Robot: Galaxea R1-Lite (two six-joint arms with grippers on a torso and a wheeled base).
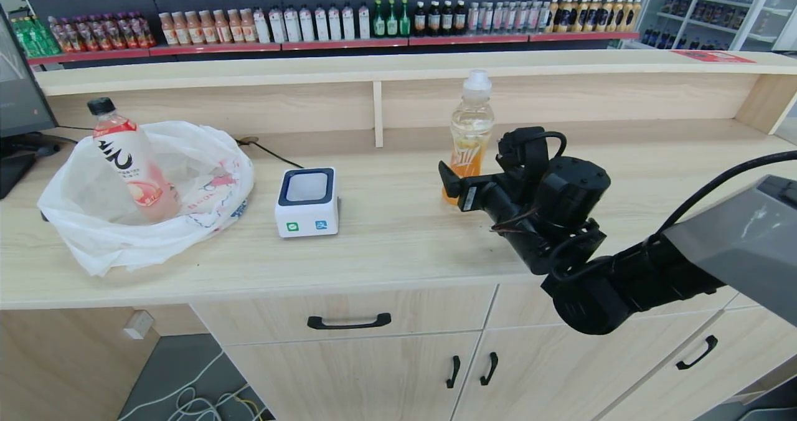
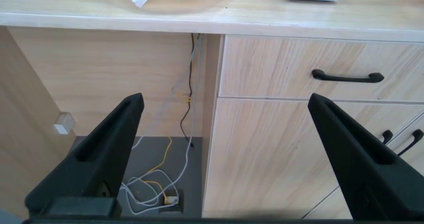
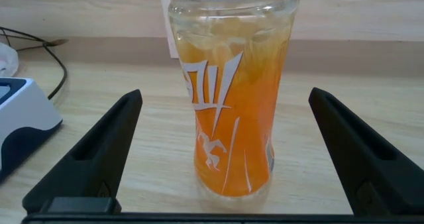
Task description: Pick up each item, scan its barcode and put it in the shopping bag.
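Right wrist view has the right claw (image 3: 225,95) spread wide, framing the orange bottle (image 3: 232,131), which stands upright on the surface (image 3: 358,71), ungripped. This looks like the pick-up step. Next it should close on the bottle, then present it to the scanner (image 1: 307,202).

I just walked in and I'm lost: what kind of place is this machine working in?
Most likely a small shop's checkout. Rows of bottled drinks line the shelves behind, a scanner sits on the wooden counter, and a plastic bag beside it holds a bottle.
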